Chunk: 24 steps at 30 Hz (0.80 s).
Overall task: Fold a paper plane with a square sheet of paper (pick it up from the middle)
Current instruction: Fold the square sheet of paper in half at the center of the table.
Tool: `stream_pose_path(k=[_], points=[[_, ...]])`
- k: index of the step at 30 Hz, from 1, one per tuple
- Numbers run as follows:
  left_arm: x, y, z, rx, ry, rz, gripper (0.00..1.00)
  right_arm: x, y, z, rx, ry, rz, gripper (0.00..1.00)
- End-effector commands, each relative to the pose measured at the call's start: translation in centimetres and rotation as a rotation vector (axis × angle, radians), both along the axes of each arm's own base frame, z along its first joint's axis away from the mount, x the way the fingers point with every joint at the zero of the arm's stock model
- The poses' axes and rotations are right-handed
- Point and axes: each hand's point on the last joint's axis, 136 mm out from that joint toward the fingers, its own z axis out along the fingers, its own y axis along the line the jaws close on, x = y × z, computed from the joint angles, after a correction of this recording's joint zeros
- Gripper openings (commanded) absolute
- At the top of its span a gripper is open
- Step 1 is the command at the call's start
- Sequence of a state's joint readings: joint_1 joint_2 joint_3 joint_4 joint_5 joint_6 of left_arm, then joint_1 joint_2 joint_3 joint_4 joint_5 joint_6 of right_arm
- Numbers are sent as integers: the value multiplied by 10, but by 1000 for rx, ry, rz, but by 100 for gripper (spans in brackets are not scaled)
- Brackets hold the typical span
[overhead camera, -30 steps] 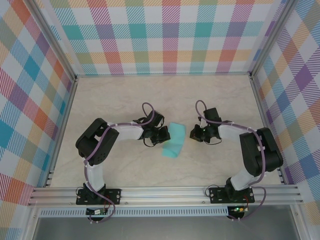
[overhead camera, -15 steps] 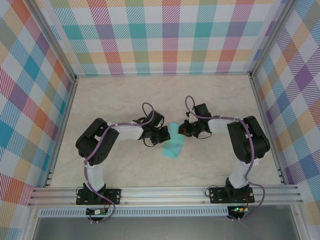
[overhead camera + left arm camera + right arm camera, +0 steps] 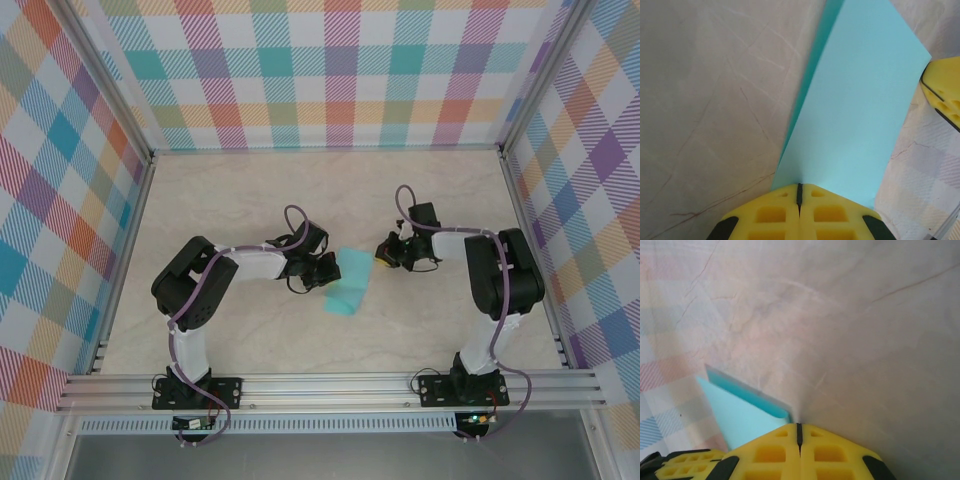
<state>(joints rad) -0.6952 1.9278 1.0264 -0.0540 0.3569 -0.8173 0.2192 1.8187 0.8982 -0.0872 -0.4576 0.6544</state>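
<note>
The square sheet of paper (image 3: 350, 285) is turquoise and lies folded over into a narrow oblong mid-table. My left gripper (image 3: 327, 268) is shut, and its tips rest on the sheet's left edge. In the left wrist view the paper (image 3: 855, 110) stretches away from the left gripper (image 3: 800, 187), with a darker lower layer along its left side. My right gripper (image 3: 383, 254) is shut and sits just off the sheet's far right corner, low over the table. In the right wrist view that corner of the paper (image 3: 742, 415) lies just left of the right gripper (image 3: 800, 426).
The beige marbled table (image 3: 230, 200) is enclosed by plaid walls (image 3: 330, 70) at the back and both sides. An aluminium rail (image 3: 330, 385) carrying the arm bases runs along the near edge. Bare tabletop lies behind and in front of the paper.
The right gripper slid left over the sheet's far right corner, then drew back to the right and slightly away. The left arm and the paper have stayed put.
</note>
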Motion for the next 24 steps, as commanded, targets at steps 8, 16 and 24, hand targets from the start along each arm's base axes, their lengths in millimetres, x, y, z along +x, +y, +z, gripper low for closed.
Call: stream_pose_path(k=[8, 16, 24], points=[[-99, 111, -111, 509, 357, -2, 0, -13, -3, 51, 19, -110, -29, 0], [-98, 113, -112, 520, 351, -1, 0, -10, 40, 36, 73, -57, 130, 0], [-100, 116, -113, 527, 358, 3, 0, 3, 10, -8, -109, 27, 36, 0]])
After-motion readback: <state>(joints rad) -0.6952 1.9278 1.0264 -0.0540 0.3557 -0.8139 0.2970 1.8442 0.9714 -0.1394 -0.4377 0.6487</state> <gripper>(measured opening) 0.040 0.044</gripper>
